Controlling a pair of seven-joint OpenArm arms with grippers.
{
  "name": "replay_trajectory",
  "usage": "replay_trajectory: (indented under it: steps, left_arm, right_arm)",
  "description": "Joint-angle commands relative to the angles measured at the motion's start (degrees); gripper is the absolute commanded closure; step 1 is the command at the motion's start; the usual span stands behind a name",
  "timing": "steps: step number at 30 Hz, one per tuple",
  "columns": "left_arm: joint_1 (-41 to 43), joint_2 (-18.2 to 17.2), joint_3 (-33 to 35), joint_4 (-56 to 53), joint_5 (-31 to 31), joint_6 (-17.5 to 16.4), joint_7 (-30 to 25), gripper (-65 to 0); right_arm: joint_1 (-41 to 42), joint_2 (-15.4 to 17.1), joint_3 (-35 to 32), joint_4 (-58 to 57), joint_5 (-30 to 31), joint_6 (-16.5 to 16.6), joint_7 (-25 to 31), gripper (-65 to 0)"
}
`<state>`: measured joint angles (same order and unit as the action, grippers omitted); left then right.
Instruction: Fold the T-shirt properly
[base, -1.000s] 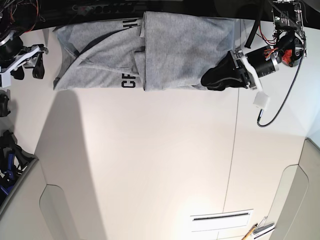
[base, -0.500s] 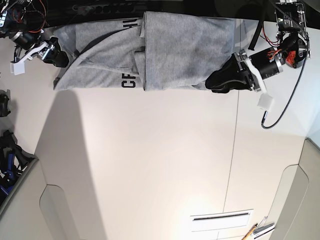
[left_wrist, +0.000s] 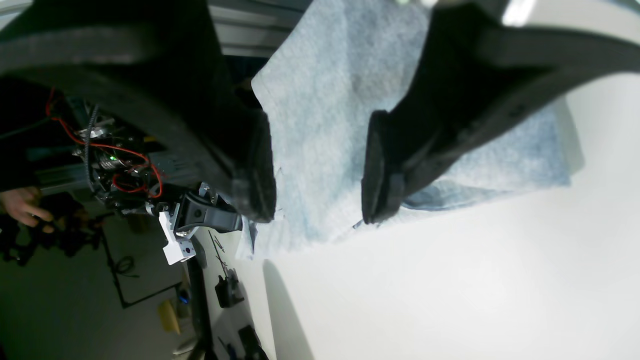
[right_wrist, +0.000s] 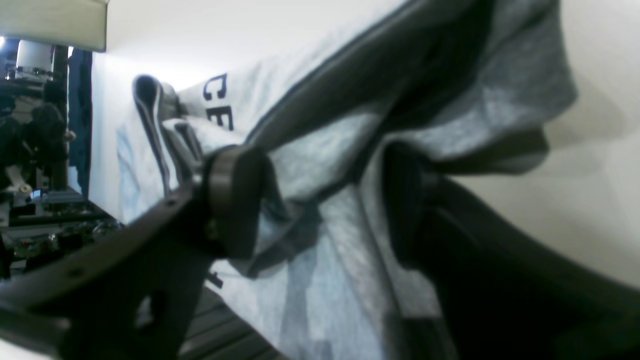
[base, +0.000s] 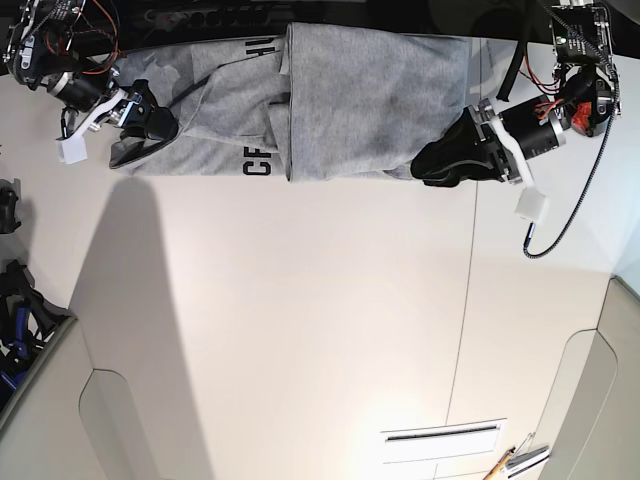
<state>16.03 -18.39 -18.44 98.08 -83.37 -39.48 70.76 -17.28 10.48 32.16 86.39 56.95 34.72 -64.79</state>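
The T-shirt lies along the far edge of the white table, partly folded: a plain grey panel is laid over its middle and the end toward the left arm, while the other end is rumpled, with black letters "CF" showing at its near edge beside the panel's fold line.

At the shirt's plain end the left gripper is held high above the near corner of the cloth. In the left wrist view its two dark fingers stand apart with grey fabric seen between and beyond them — the jaws are spread and nothing is pinched.

At the shirt's rumpled end the right gripper is down among the folds by the sleeve. The right wrist view shows its fingers parted, one on each side of a raised ridge of cloth; the fabric passes between them, but I cannot tell whether they press it, and a clear gap remains, though the grip is closing.

Beside the left arm, away from the shirt, a small white block is fixed to the gripper over the table, with a cable running from it.
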Motion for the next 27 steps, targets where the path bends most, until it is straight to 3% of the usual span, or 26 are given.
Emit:
replay_trajectory:
  steps: [1,4,8,17,23,27]
  left_arm:
    - [-0.50,-0.68,-1.49,0.98,-1.63,-0.52,-0.63,-31.4]
    - [-0.46,-0.70,-5.42,0.98,-1.63,-0.52,-0.61,-31.3]
    - [-0.09,-1.38,-10.56,0.96,1.36,-0.52,-0.42,-29.0]
    - [4.20,-2.58,-12.76,-5.95,21.27,-0.52,-5.44,-0.9]
    - [4.15,-2.56,-12.59,-14.60,22.75,-0.52,-5.40,0.0]
    - [4.15,-2.56,-12.59,-15.56,22.73,-0.52,-5.38,0.0]
  right_arm:
    - [-0.22,0.46,0.07,0.39,-1.44,-0.26,-1.49,-27.5]
    - [-0.20,0.46,0.07,0.39,-1.44,-0.44,-1.51,0.0]
    - [0.63,0.46,0.07,0.57,-1.44,-0.44,-1.75,0.0]
    - [0.68,-0.31,0.07,14.71,-1.44,-0.42,-2.36,0.0]
    - [0.52,-5.92,-0.42,27.65,-1.31,-0.42,-3.45,0.0]
    - [0.31,-10.03,-5.77,32.04,-1.20,-0.42,-3.45,0.0]
